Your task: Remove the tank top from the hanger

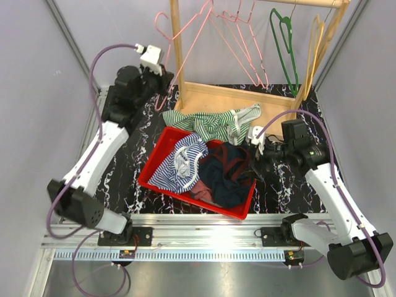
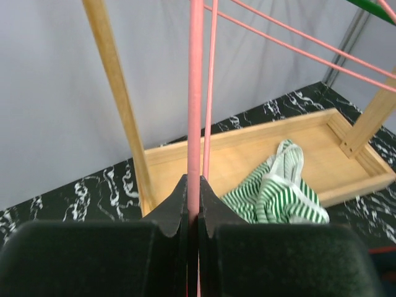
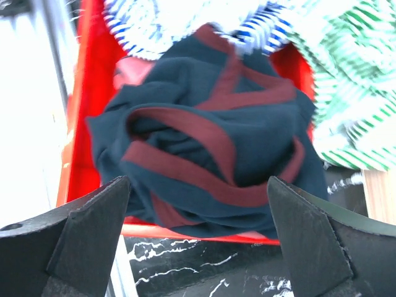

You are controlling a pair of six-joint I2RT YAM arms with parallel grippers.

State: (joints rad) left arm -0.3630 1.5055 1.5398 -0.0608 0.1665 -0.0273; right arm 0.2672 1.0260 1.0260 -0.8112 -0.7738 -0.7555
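Black fingers (image 2: 176,210) of my left gripper (image 2: 193,197) stand pressed together, clamped on the thin pink wire hanger (image 2: 196,93). My right gripper (image 3: 198,192) stands fully apart and holds nothing. It hangs above the dark navy garment with maroon trim (image 3: 204,142) in the red plastic bin (image 1: 153,159).

The green-and-white striped tank top (image 1: 213,122) lies crumpled on the wooden rack's tray base (image 1: 204,96), apart from the hanger, with one edge reaching the bin's far rim. My fingers hide the hanger's lower run, and the left wrist view cuts off its hook. A blue-and-white striped garment (image 1: 182,162) shares the bin.

The surface is a black marble-patterned tabletop (image 1: 278,192), and plain grey walls enclose it.
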